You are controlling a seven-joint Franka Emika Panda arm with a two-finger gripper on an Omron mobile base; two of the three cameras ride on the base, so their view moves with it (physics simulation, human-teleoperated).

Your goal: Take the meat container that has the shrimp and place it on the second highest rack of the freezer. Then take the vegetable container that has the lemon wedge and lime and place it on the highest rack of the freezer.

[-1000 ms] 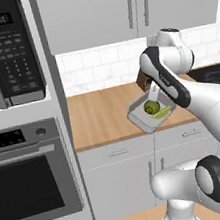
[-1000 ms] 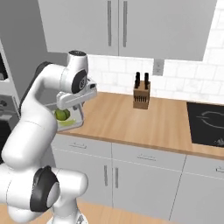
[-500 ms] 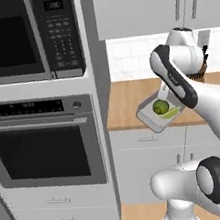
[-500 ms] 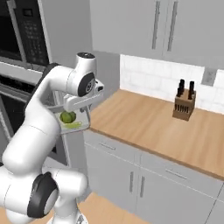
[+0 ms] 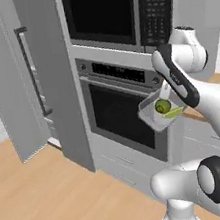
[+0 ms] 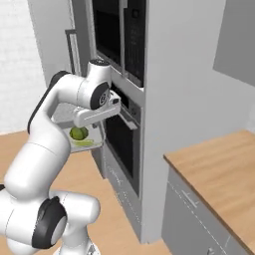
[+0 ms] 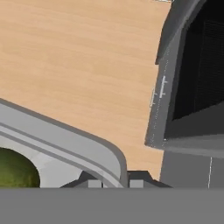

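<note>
Grey tray — the vegetable container point(image 5: 157, 114) — is carried in the air in front of the black oven point(image 5: 120, 113), level, so the lime point(image 5: 162, 106) and lemon wedge point(image 5: 173, 113) stay inside. The hand point(image 7: 111, 179) is closed on the tray's rim at a corner, fingers pinching the wall. The freezer point(image 5: 18, 81) stands to the oven's left, door ajar — the top rack is presumably the drop target. The meat container is not noted here.
</note>
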